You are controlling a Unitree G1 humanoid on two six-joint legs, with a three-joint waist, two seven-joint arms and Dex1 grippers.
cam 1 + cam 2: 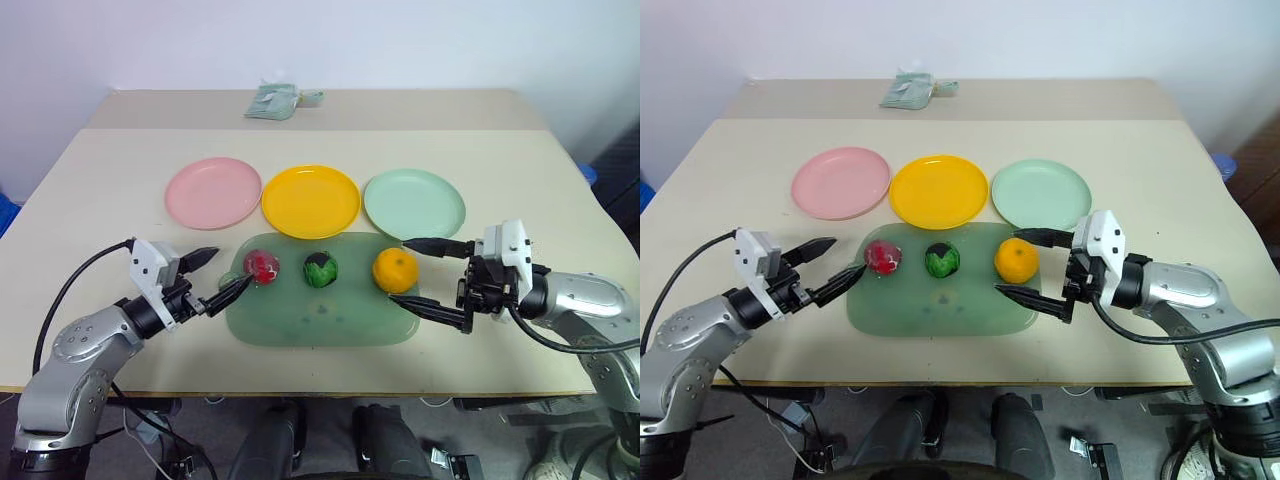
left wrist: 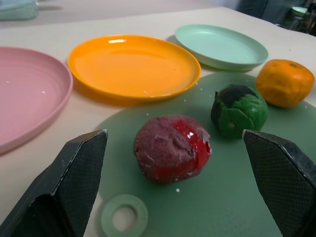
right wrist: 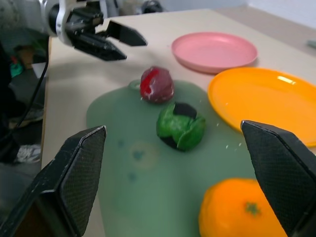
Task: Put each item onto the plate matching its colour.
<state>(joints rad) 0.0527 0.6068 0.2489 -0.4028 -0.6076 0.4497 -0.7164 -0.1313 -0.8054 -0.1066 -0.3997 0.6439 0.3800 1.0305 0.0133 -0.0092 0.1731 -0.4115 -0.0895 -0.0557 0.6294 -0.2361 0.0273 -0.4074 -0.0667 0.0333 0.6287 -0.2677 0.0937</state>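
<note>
- Red fruit [image 1: 262, 265] is sitting at the left end of the green board [image 1: 320, 325], orange fruit [image 1: 395, 270] at the right.
- I am holding both my left gripper [image 1: 222, 270] and right gripper [image 1: 425, 275] wide and empty.
- I am lining each up to close around its fruit's middle.

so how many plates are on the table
3, in a row behind the green board: pink plate toward the robot's left, yellow plate in the middle, mint green plate toward its right. None look hidden.
</note>
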